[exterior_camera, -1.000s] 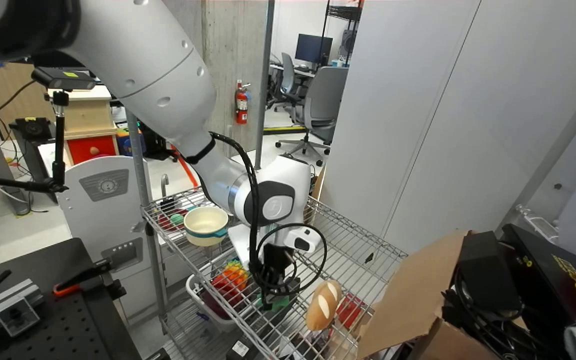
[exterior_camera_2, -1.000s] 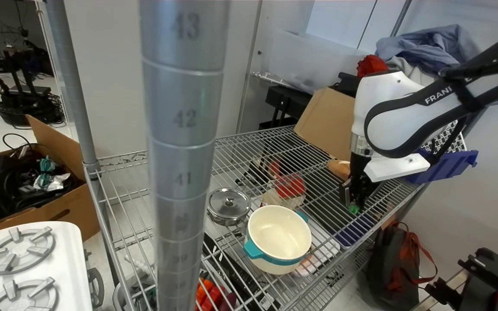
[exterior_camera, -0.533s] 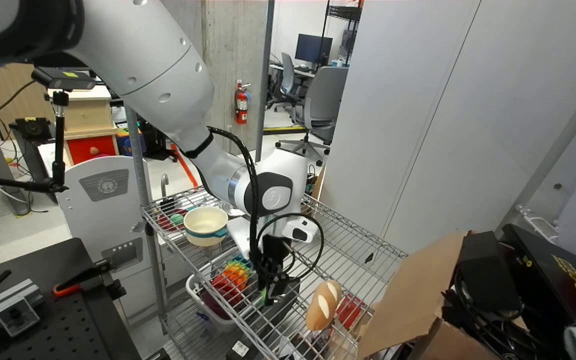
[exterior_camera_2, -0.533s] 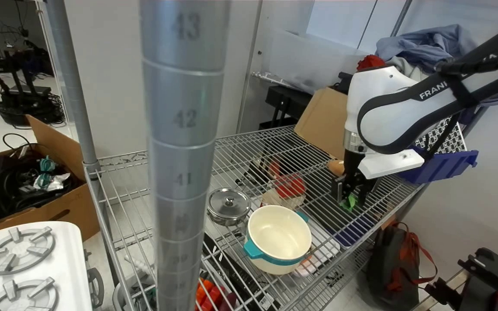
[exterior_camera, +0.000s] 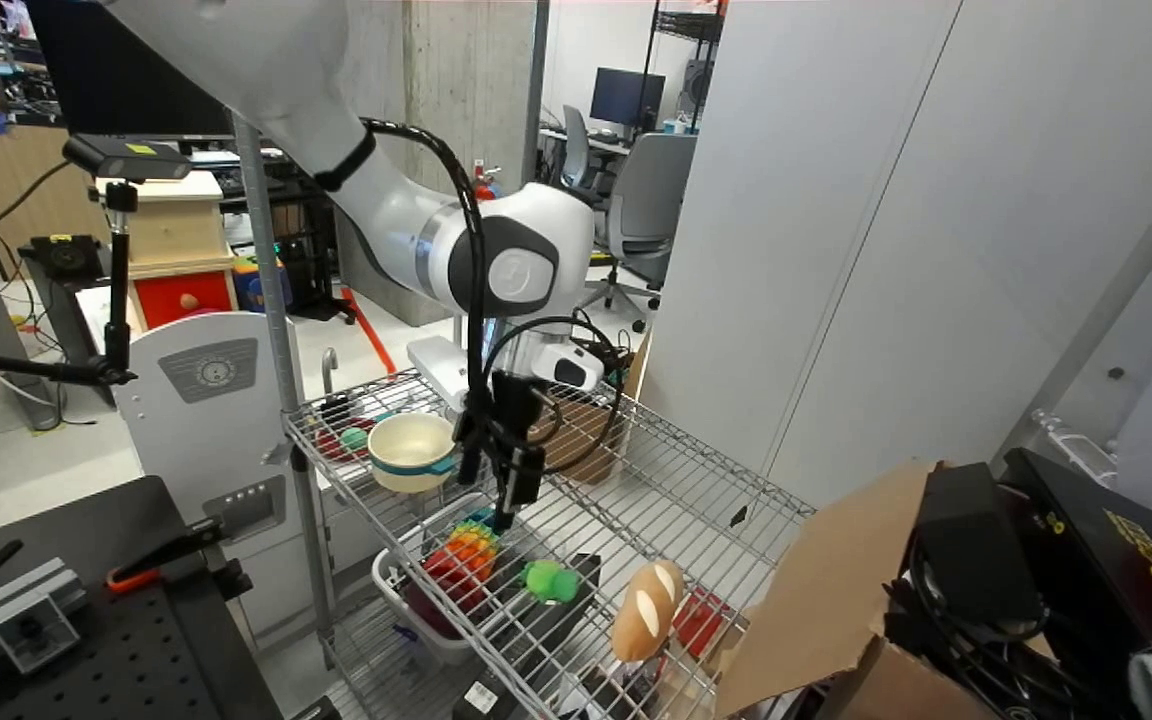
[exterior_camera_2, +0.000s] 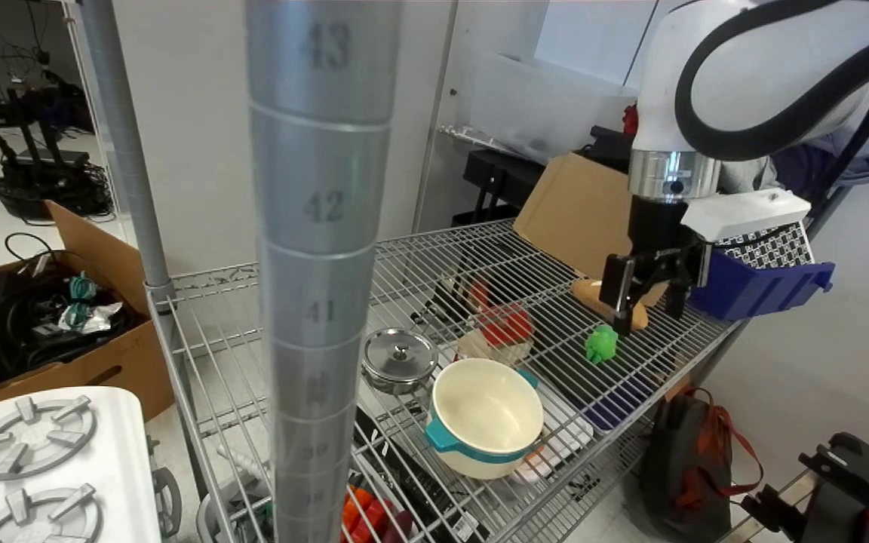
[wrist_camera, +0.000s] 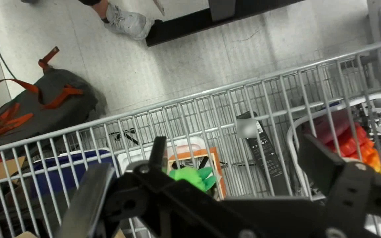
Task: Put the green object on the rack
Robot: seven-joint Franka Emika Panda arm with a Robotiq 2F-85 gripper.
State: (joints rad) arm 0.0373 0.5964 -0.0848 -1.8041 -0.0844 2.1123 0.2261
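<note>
The green object [exterior_camera: 549, 581], a light green lump with darker leaf-like lobes, lies on the bars of the wire rack [exterior_camera: 706, 480]. It also rests there, uncovered, in an exterior view [exterior_camera_2: 601, 345]. My gripper [exterior_camera_2: 648, 320] hangs above the rack, apart from the green object, jaws spread with nothing between them. In an exterior view the gripper [exterior_camera: 488, 500] shows up and to the left of it. Seen from the wrist, the green object [wrist_camera: 189, 176] is partly covered by the left finger linkage, while the right finger [wrist_camera: 319, 158] stands far across from it.
A bread loaf [exterior_camera: 647, 610] lies beside the green object. Also on the rack are a cream pot [exterior_camera_2: 487, 411] and a lidded steel pot [exterior_camera_2: 400, 358]. A cardboard flap [exterior_camera: 836, 590] and blue bin [exterior_camera_2: 763, 286] border the far end. A post [exterior_camera_2: 321, 226] crosses an exterior view.
My gripper has opened, let go of the green object and risen away from it. The green object, mostly hidden at the fingers before, now lies exposed on the rack.
</note>
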